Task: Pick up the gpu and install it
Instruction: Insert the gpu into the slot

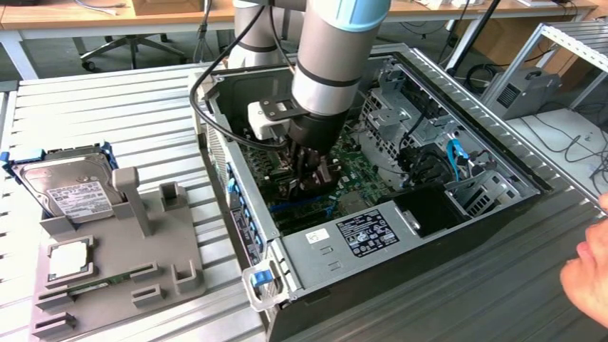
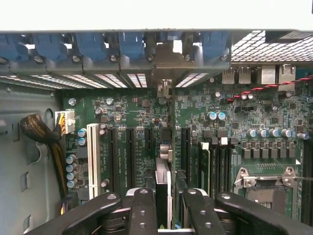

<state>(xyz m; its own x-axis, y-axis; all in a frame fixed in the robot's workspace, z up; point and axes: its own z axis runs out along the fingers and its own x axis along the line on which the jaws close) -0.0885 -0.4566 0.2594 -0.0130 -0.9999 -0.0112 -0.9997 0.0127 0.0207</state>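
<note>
Inside the computer case (image 1: 494,214), jaws pinch the gpu (image 2: 164,147) edge-on between them.

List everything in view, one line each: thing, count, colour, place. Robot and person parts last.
gpu: one, dark and seen edge-on, upright between the fingers, over the motherboard slots.
computer case: one, black and grey, open, lying on the table.
motherboard: one, green, inside the case.
hard drive: one, silver with a white label, in the holder at the exterior view's left.
holder: one, grey, on the table beside the case.
table: one, pale slatted metal.
gripper: one, black, closed on the gpu inside the case.
hand: one, at the exterior view's right edge.
</note>
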